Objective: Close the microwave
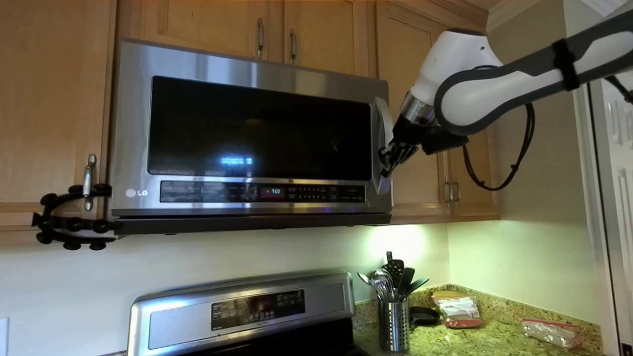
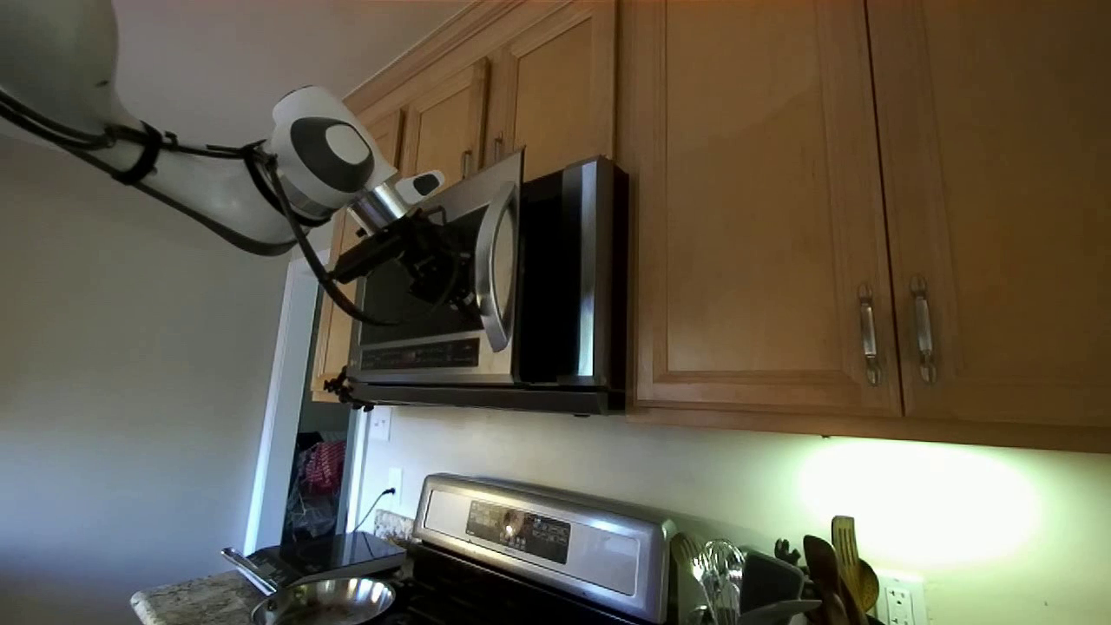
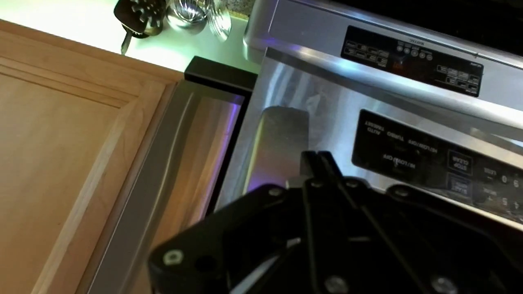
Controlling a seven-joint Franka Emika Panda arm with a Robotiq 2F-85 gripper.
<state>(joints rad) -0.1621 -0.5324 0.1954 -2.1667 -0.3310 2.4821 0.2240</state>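
Observation:
The steel microwave (image 1: 133,123) hangs under the cabinets above the stove. Its dark-windowed door (image 1: 257,133) stands ajar, swung out from the body; an exterior view shows a dark gap between the door (image 2: 499,375) and the steel body edge (image 2: 588,278). The curved handle (image 2: 486,260) is on the door's free edge and shows in the wrist view (image 3: 282,143). My gripper (image 1: 384,163) is at the door's front beside the handle; I cannot tell if it touches. In the wrist view the gripper's fingertips (image 3: 316,155) are together, with nothing seen between them.
Wooden cabinets (image 2: 755,217) flank the microwave. The stove panel (image 1: 247,311) is below. A utensil holder (image 1: 394,324) stands on the granite counter (image 1: 474,341). A black flexible tripod (image 1: 74,225) hangs at the microwave's far side. A pan (image 2: 330,599) sits by the stove.

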